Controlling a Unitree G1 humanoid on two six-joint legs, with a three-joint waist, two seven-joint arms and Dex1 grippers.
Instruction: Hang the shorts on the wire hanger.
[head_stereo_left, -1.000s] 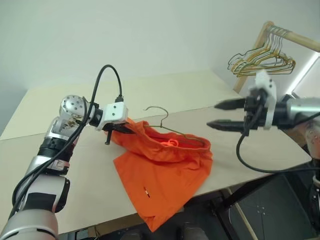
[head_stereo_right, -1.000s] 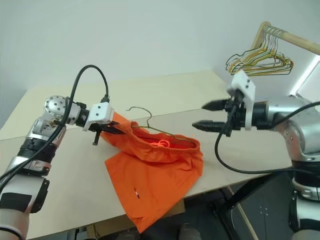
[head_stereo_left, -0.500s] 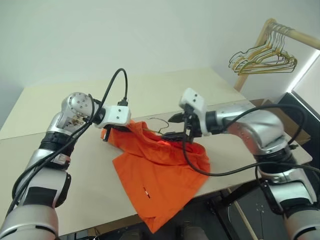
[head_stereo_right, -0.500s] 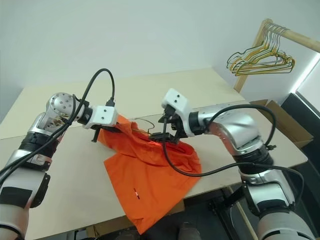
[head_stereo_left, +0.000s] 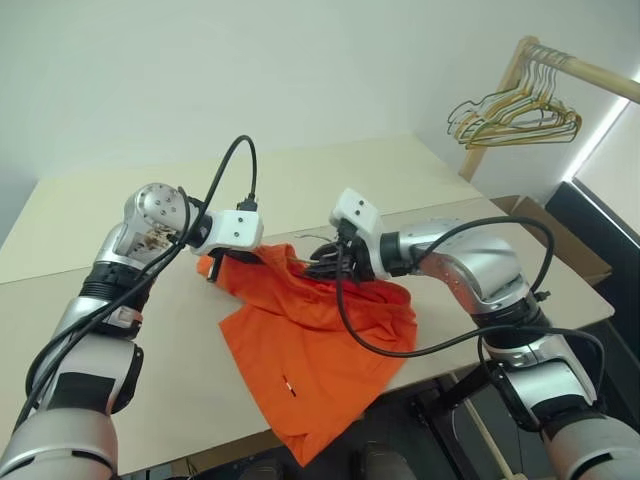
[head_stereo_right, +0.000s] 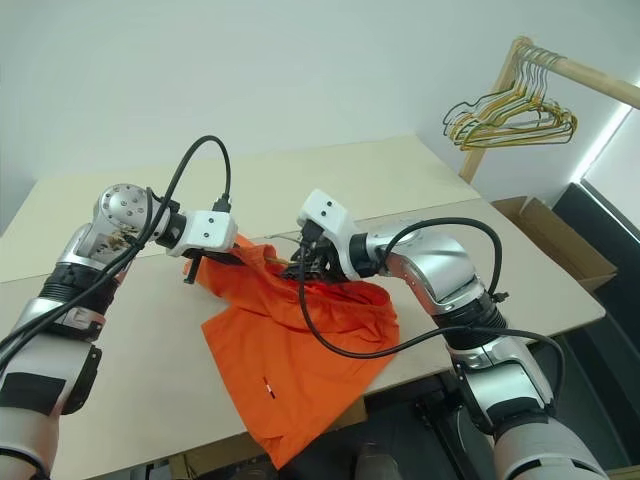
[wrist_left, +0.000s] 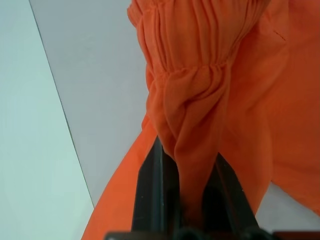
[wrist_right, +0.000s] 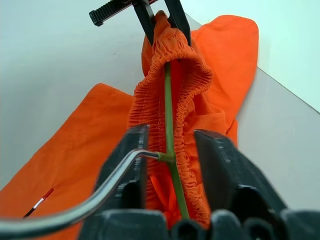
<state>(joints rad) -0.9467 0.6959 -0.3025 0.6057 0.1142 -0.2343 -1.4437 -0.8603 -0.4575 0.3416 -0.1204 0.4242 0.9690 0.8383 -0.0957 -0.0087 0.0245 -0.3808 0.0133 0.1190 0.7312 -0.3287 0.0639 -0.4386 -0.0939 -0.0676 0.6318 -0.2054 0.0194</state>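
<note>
Shorts (head_stereo_left: 320, 335): waistband clamped in left gripper (wrist_left: 187, 200), wire hanger (wrist_right: 170, 125) partly inside, neck between right gripper (wrist_right: 170, 160) fingers, clamp unconfirmed; seating remains.

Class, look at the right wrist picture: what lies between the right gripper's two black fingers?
Between the right gripper's fingers lie the green wire hanger and the bunched waistband of the orange shorts, seen in the right wrist view.

Free: the surface (head_stereo_left: 330, 175) behind both arms is bare.
Obstacle: the shorts (head_stereo_left: 320, 340) cover the near edge.
Far right: rack of hangers (head_stereo_left: 515, 112).
</note>
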